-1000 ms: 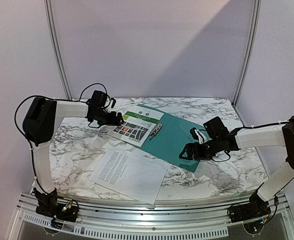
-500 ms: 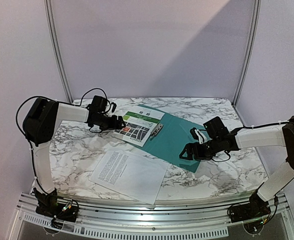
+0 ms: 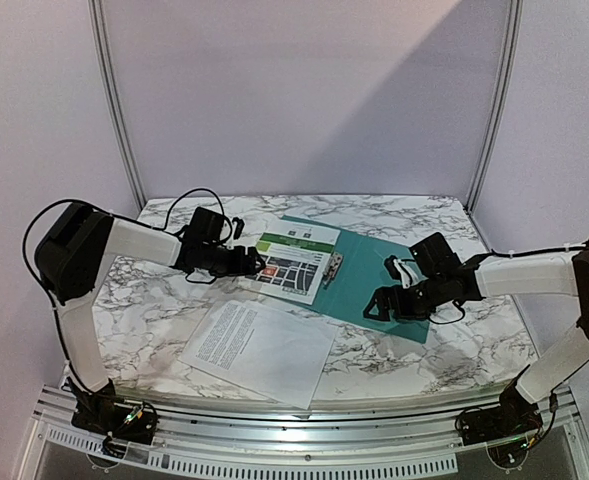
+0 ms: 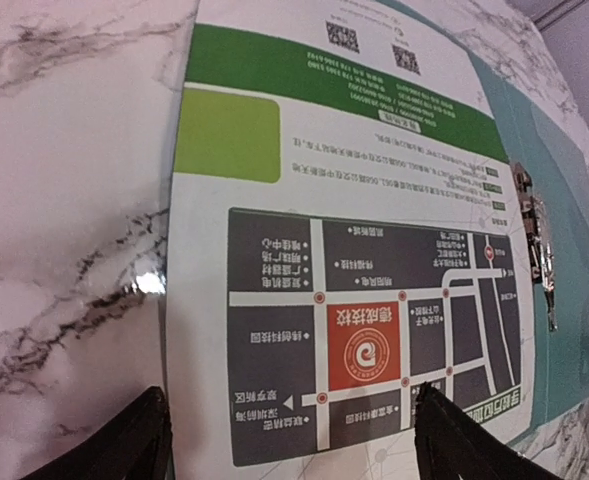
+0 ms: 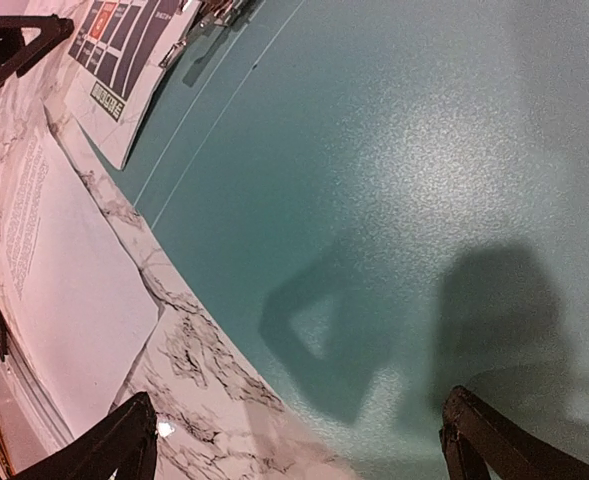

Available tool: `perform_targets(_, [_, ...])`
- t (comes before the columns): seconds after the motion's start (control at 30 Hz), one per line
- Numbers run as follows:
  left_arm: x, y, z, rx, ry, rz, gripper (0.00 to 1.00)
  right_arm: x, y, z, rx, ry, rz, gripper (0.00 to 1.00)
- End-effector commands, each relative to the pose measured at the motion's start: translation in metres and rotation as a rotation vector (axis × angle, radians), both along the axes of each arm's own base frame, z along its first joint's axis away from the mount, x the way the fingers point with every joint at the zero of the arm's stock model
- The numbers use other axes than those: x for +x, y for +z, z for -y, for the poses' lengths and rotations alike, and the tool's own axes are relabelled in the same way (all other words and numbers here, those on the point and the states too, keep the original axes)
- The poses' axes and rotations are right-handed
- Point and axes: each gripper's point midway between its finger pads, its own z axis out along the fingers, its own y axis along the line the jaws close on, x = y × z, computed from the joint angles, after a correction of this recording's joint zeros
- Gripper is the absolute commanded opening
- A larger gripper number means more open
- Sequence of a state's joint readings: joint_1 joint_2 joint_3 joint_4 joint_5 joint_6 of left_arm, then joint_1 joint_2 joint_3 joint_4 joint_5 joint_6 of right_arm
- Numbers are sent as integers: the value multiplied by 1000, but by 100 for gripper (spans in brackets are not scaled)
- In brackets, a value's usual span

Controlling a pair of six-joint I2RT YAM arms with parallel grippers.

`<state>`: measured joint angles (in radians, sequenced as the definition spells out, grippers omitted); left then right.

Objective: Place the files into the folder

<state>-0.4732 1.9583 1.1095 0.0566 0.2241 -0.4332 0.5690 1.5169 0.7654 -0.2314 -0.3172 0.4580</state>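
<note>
Left gripper (image 4: 292, 448), jaws wide, at the map sheet (image 4: 354, 250) mid-frame; right gripper (image 5: 296, 440) gaping over the folder (image 3: 372, 268). Shoved carelessly, the sheet could crumple against the clip (image 4: 534, 240)!

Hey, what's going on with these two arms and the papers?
The left claw, open, sits low at the map sheet, which lies partly on the open folder, beside its clip. The right claw, open too, is over the folder's near part. The text sheet lies on the table, outside the folder.

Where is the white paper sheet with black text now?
Top view: the white sheet lies by the table's near edge, left of centre, beside the flat teal folder.
</note>
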Motion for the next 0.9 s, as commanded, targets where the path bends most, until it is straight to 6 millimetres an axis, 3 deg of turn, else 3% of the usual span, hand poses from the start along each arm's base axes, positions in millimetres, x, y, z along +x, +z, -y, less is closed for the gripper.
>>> perform_targets(0.0, [-58,-32,10,11,-32,-162,84,8,13,8,-45,-14,51,99])
perform_targets(0.17, [-81,-25,27,-16,-62,-146,83,10,20,14,-76,-19,76,99])
perform_targets(0.37, [-98,-2,39,-5,-87,-109,83,15,31,20,-112,-17,120,99])
perform_targets(0.57, [-76,9,19,144,-44,-31,85,16,38,15,-83,-3,140,99])
perform_targets(0.87, [-31,15,27,99,-24,20,85,11,35,15,-65,-1,131,99])
